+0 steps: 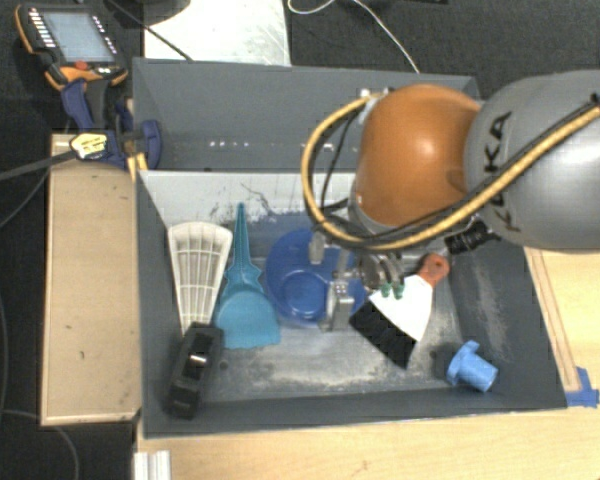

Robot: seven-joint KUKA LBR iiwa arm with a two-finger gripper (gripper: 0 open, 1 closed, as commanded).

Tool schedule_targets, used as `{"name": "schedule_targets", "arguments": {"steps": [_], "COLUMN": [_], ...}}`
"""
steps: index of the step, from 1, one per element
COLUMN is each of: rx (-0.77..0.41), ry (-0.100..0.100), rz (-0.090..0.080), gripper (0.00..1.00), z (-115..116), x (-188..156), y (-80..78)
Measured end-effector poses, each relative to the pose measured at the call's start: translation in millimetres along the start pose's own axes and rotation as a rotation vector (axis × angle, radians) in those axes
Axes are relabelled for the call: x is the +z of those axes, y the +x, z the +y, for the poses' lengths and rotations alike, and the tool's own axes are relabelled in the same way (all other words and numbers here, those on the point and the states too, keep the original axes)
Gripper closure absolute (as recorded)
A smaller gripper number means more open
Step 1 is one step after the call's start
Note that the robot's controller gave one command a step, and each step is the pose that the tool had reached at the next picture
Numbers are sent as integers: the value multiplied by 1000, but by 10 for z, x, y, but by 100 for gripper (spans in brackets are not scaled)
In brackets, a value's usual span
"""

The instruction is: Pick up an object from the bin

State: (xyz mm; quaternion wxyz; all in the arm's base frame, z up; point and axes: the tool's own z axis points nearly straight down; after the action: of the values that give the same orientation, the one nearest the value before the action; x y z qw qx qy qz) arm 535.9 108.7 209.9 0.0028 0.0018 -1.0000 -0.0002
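Hand low beside round blue plastic cup, open or closed untellable; cup likely light, stiff, slick: pinch rim.

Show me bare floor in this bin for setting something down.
Free: front strip between black block and blue fitting; right side past the orange piece. Crowded: middle, around blue cup and light-blue scoop.

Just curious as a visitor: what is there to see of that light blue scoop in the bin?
The light blue scoop looks plastic: a wide pan narrowing to a long handle. It lies on the bin floor, left of centre, handle toward the far wall. A white ribbed fan-shaped piece lies against its left side; a darker blue cup sits close on its right.
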Motion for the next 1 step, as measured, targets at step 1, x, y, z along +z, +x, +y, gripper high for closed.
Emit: {"name": "schedule_targets", "arguments": {"steps": [1], "rx": [4], "ry": [-1], "rz": [-8], "gripper": [0], "z": [-8], "x": [-47], "y": [-14]}}
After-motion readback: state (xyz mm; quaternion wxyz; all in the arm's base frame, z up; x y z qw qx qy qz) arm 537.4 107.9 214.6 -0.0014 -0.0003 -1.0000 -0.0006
